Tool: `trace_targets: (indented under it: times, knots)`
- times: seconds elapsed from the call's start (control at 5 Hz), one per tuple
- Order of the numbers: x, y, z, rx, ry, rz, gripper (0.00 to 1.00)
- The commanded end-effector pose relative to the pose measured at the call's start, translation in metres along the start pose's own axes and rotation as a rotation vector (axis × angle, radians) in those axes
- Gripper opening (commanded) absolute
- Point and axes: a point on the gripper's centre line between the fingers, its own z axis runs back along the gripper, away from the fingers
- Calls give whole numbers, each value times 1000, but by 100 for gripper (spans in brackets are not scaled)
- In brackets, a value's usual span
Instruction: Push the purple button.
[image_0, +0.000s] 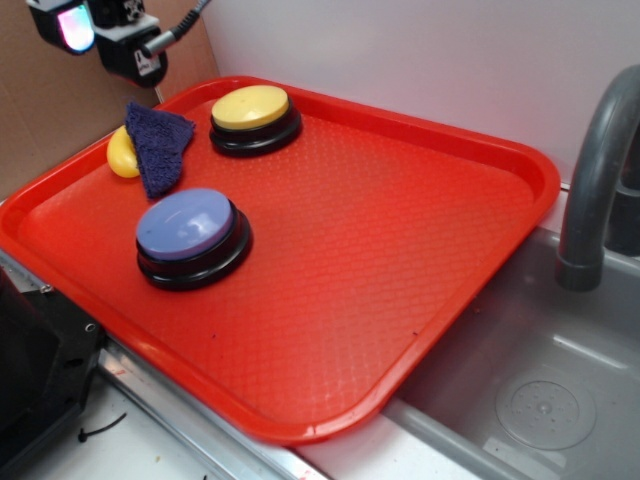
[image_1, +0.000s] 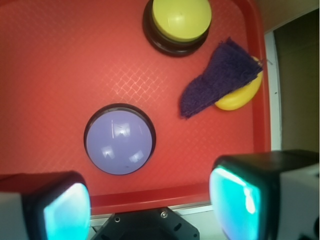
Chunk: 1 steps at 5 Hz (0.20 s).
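Observation:
The purple button (image_0: 187, 225) has a pale lavender dome on a black base and sits on the left part of the red tray (image_0: 400, 250). My gripper (image_0: 100, 30) hangs high above the tray's far left corner, only partly in the exterior view. In the wrist view the gripper (image_1: 150, 210) is open with nothing between its glowing teal pads (image_1: 67, 212). From there the purple button (image_1: 119, 142) lies on the tray (image_1: 50, 75) well below, just beyond the gap between the fingers and a little left of its middle.
A yellow button (image_0: 250, 106) on a black base stands at the tray's back. A dark purple cloth (image_0: 158, 145) drapes over a small yellow object (image_0: 121, 155) near the far left rim. A grey sink (image_0: 540, 400) and faucet (image_0: 595, 180) lie right.

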Motion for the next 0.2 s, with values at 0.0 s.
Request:
trace_targets:
  times: [0.0]
  knots:
    - [-2,0,31,29,-65,21,100]
